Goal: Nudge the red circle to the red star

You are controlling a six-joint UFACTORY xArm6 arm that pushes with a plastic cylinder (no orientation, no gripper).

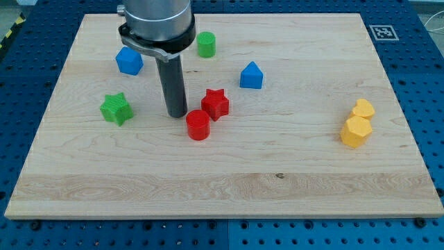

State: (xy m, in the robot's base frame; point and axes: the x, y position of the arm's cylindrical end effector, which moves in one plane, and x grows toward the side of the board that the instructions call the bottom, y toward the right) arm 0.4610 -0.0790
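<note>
Eight blocks: they lie on the wooden desk (229, 187) in the single camera view, which sits on a blue perforated surface (433, 90).
Pincer: the arm carries none, only a straight dark rod, so no released or clenched state can be told.
My tip (177, 114): it rests on the desk just to the view's left of the red pair, close beside the red circle's upper left and not clearly touching either block.
Red circle (198, 125): it stands upright near the desk's middle, a little toward the view's left, directly below and left of the red star, with their edges touching or nearly so.
Red star (216, 104): it lies just to the view's right of the rod.
Green star (116, 108): it sits well to the view's left of my tip.
Blue block (129, 60): a faceted shape toward the view's top left, beside the arm's grey housing.
Green cylinder (205, 44): it stands near the view's top, just right of the housing.
Blue house-shaped block (251, 76): it sits up and right of the red star.
Yellow blocks: two touch each other at the view's right, the upper one (363, 108) smaller, the lower one (356, 131) a faceted shape.
Marker: a black-and-white tag (382, 32) sits on the blue surface just right of the desk's top right corner.
</note>
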